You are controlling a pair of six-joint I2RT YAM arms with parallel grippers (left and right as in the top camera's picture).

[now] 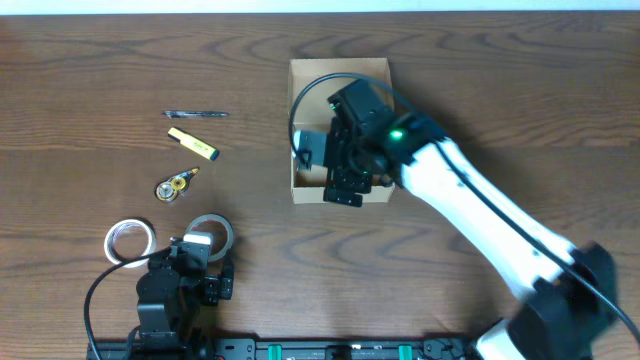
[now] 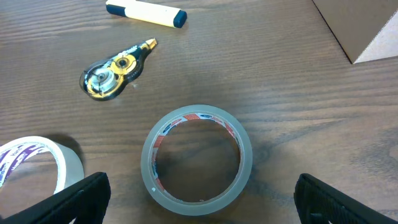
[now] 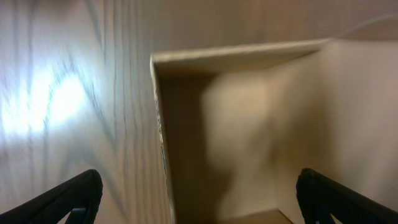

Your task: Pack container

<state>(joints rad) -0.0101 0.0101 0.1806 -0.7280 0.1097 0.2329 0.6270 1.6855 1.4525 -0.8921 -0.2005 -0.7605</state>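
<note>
The container (image 1: 370,72) sits open at the far middle of the tabletop (image 1: 500,80), its long sides running left to right and bare wood on every side of it. The other items lie well apart to its left. The right arm reaches in from the near right corner, and the right hand (image 3: 199,180) hangs tilted over the box's near half, its fingers spread wide with nothing between them. Its own blurred view shows one cardboard corner and the plain inner walls, which carry no print. The left hand (image 2: 202,193) is low at the near left edge, fingers apart on either side of a clear tape roll (image 2: 196,158) without touching it. The roll's core has red and blue print too small to read. A white tape roll (image 2: 37,162) just beside it has purple lettering, also unreadable. Farther out lie a correction tape dispenser (image 2: 115,68), a yellow highlighter (image 2: 146,12) and a thin pen (image 1: 197,114).
</note>
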